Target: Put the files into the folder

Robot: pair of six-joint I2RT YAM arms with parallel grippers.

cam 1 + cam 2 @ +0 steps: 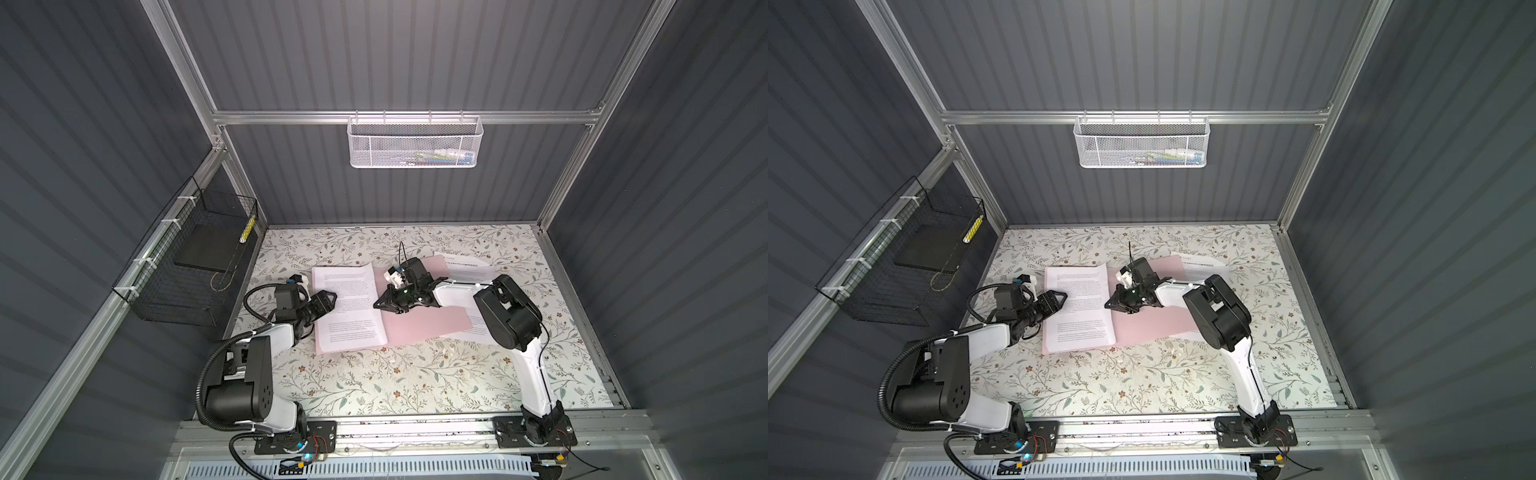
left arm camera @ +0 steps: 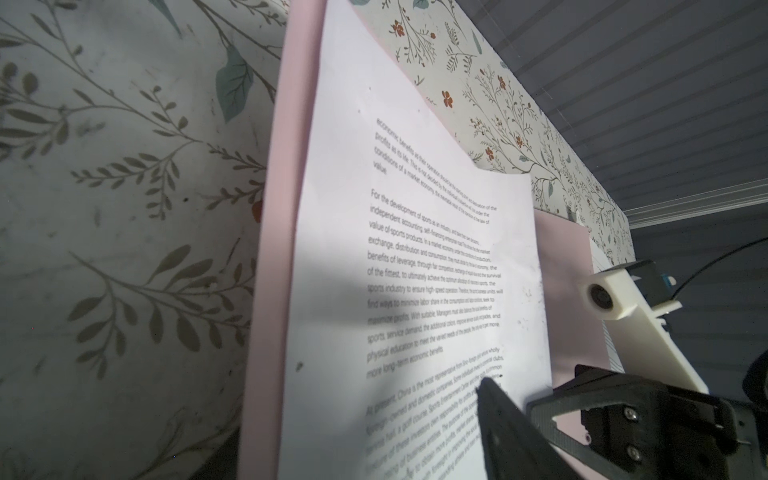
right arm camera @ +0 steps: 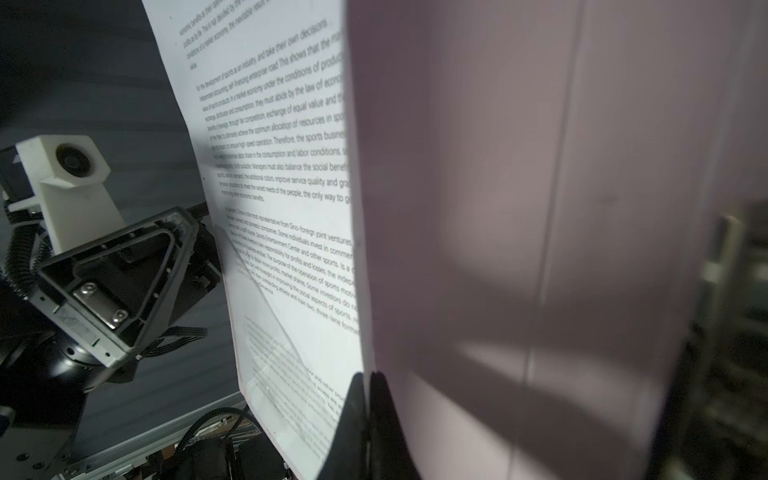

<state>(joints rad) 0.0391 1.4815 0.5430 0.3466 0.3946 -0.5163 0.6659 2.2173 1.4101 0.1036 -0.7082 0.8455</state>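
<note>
at the far left of both top views you have a black wire basket [image 1: 166, 291] hung on the side wall, with a black slab [image 1: 205, 249] lying flat in it.

next comes your left gripper [image 1: 328, 300], low over the floral table [image 1: 415, 382] at the left edge of the files [image 1: 349, 307]. its jaws stand apart. in its wrist view one black finger [image 2: 505, 424] sits over the printed text, and you can see nothing pinched between them.

the files lie as a white stack of printed sheets on the left flap of the folder [image 1: 419, 326]. a thin strip of pink shows along their left and near edges. the folder itself lies open on the table, near the middle.

your right gripper [image 1: 379, 304] reaches over the folder to the right edge of the files, just by the fold. its jaws are closed. in its wrist view the fingertips [image 3: 353, 415] meet right on the edge of the files [image 3: 540, 208], and the folder's pink flap lies flat beside them.

beyond it, on the back rail, hangs a white mesh basket [image 1: 415, 141].

further right a header sheet [image 1: 469, 270] lies on the table at the folder's right flap. the right arm hides part of it, so you cannot tell whether its edge runs under the flap.
</note>
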